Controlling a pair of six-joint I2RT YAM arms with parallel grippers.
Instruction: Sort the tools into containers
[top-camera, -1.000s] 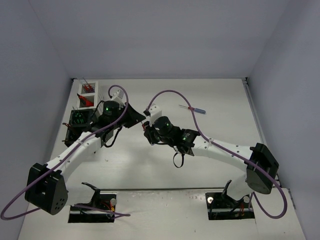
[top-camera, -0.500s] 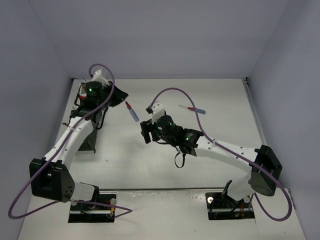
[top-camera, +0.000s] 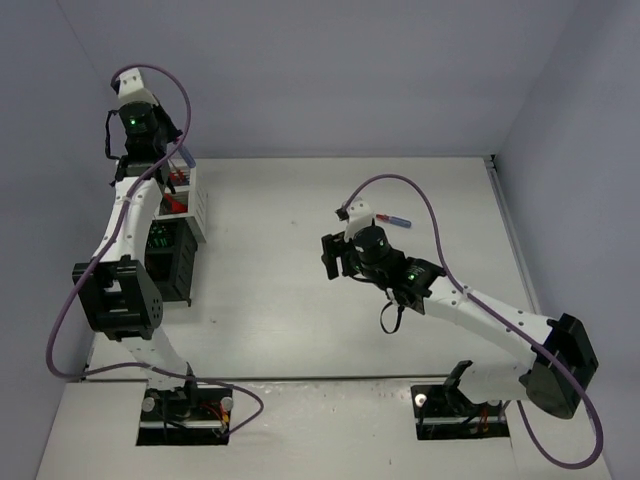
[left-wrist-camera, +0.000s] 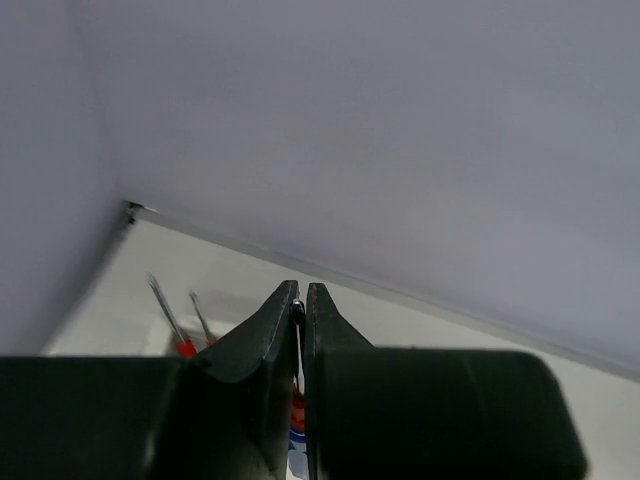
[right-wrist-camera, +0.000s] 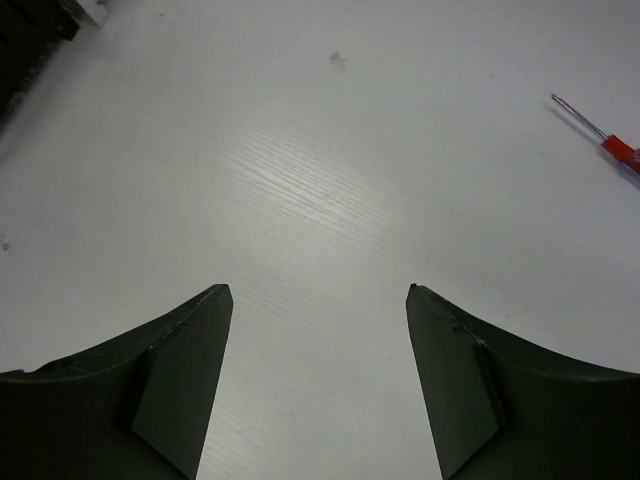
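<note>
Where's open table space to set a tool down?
Free: the white tabletop between the slatted white and black bins and the open right gripper, and right of the blue-and-red screwdriver. Crowded: far-left corner, at the bins.

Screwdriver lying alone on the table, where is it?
In the top view, the screwdriver lies on the right half of the table, just beyond the right gripper.

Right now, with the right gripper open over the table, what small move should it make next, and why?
Probably shift the right gripper toward the upper right of its wrist view until the loose screwdriver sits between its jaws. They are open and hold nothing, and that tool lies flat on the table, off-centre near the view's edge.
</note>
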